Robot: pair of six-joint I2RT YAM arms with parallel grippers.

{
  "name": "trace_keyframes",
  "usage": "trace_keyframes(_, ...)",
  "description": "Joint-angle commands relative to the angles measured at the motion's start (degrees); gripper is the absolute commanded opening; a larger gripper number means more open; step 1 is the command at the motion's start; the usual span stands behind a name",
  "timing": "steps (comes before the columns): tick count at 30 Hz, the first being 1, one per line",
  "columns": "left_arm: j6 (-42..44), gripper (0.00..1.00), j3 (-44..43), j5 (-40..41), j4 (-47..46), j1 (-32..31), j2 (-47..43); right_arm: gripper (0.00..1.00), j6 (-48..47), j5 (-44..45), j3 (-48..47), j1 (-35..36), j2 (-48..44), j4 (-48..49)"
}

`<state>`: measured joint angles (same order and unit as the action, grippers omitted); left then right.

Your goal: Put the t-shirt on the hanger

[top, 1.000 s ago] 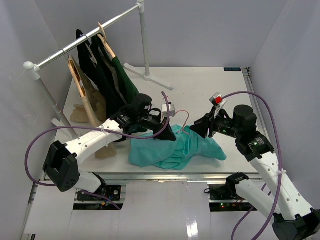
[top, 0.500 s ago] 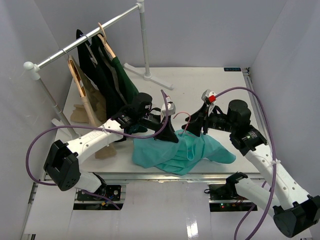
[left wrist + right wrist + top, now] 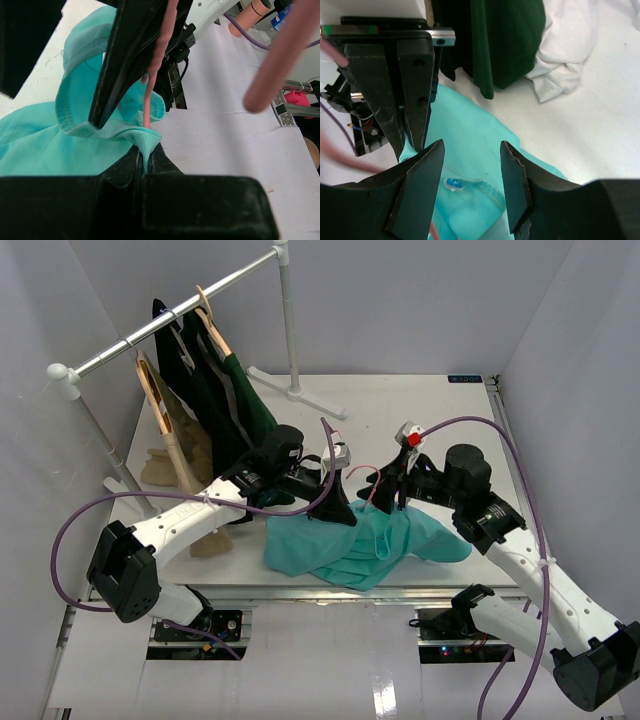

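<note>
The teal t-shirt (image 3: 335, 552) lies bunched at the table's front edge. My left gripper (image 3: 340, 508) is shut on a fold of its edge, seen pinched between the jaws in the left wrist view (image 3: 145, 150). A thin pink wire of the hanger (image 3: 368, 471) loops up between the two grippers; the rest of the hanger is hidden. The wire (image 3: 146, 107) also stands just beyond the pinched fold. My right gripper (image 3: 388, 495) is open, and in the right wrist view (image 3: 470, 175) it hovers over the t-shirt's collar and blue label (image 3: 453, 184), close to the left gripper (image 3: 412, 90).
A clothes rack (image 3: 180, 315) stands at the back left with wooden hangers (image 3: 212, 325), a dark green garment (image 3: 250, 405) and a tan garment (image 3: 180, 455). A white cloth (image 3: 565, 50) lies by the green garment. The rack's foot (image 3: 297, 392) is at the back centre.
My right gripper has moved left toward the left gripper and over the t-shirt's collar. The t-shirt has shifted slightly. The left gripper has kept its hold and barely moved.
</note>
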<state>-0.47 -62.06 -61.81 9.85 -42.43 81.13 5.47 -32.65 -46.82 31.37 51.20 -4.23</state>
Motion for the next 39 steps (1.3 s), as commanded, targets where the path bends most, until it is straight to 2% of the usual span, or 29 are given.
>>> trace_keyframes(1, -0.05, 0.00, -0.78, 0.33, -0.99, 1.14, -3.32, 0.56, -2.49, 4.85, -3.50, 0.48, -5.95, -6.35)
trace_keyframes(7, 0.30, 0.00, -2.26, 0.19, 1.03, 1.21, -4.21, 0.57, -5.20, 1.87, -6.01, 0.53, -5.55, -13.76)
trace_keyframes(14, 0.30, 0.00, -1.93, 0.12, 1.22, 1.21, -5.02, 0.57, -6.09, -7.68, -3.38, 0.53, -5.13, -8.26)
trace_keyframes(22, 1.82, 0.00, -2.11, 0.53, 3.44, 1.21, -5.55, 0.62, -12.18, -2.93, -6.27, 0.53, -6.40, -15.56)
trace_keyframes(32, 3.46, 0.00, -2.97, 1.17, 6.49, 1.29, -6.78, 0.61, -13.14, -12.46, -6.63, 0.53, -2.95, -14.11)
trace_keyframes(39, 3.49, 0.00, -2.93, 1.14, 6.32, 1.21, -6.63, 0.61, -14.23, -14.82, -10.65, 0.53, -0.95, -16.41)
